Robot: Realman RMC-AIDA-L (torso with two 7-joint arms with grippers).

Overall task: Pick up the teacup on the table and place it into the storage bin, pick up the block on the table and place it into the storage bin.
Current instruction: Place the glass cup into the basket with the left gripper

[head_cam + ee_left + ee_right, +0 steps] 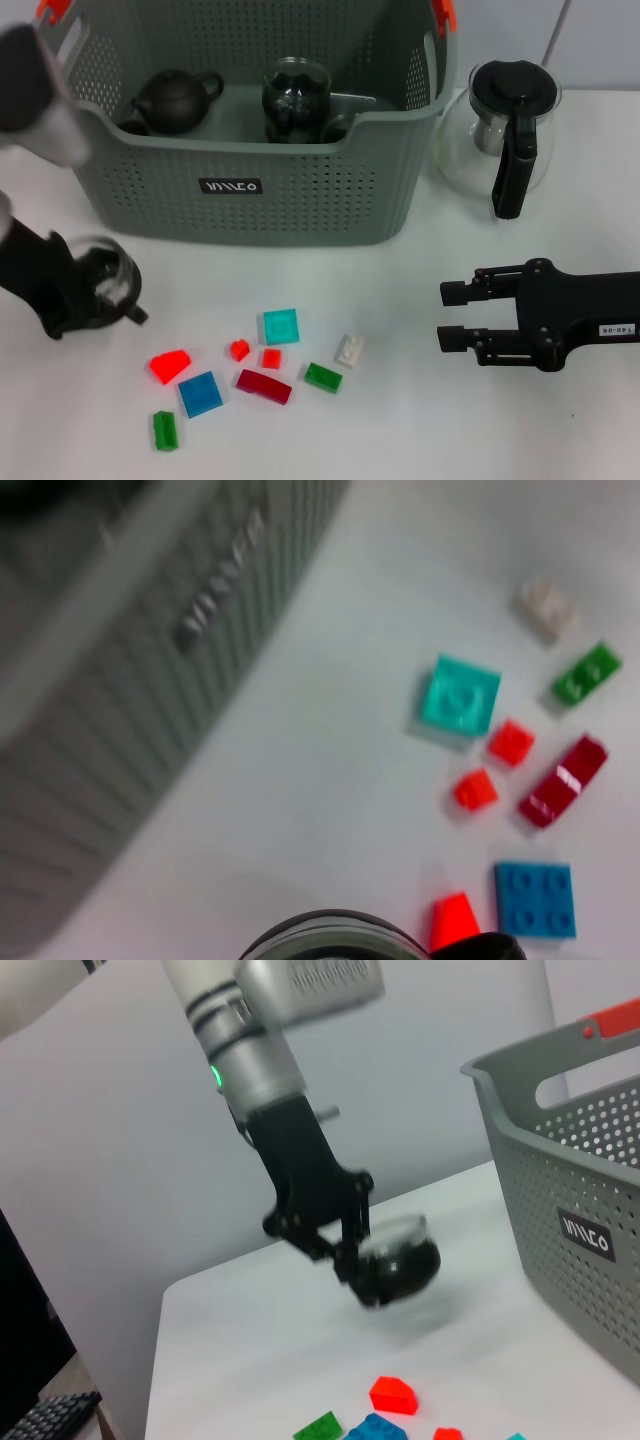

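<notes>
My left gripper [92, 296] is shut on the glass teacup [107, 278] at the table's left side, in front of the storage bin's left corner. The right wrist view shows the teacup [400, 1260] hanging tilted in the left gripper [352, 1252] above the table. Its rim [335, 942] shows in the left wrist view. The grey storage bin [300, 205] stands at the back. Several small blocks lie in front of it, among them a teal block [281, 326], a blue block [200, 393] and a red wedge [170, 365]. My right gripper [448, 316] rests open at the right, holding nothing.
A glass teapot with a black handle [505, 125] stands right of the bin. Inside the bin sit a dark teapot [175, 98] and a glass vessel [296, 100]. A white block [349, 349] and green block [323, 377] lie nearest the right gripper.
</notes>
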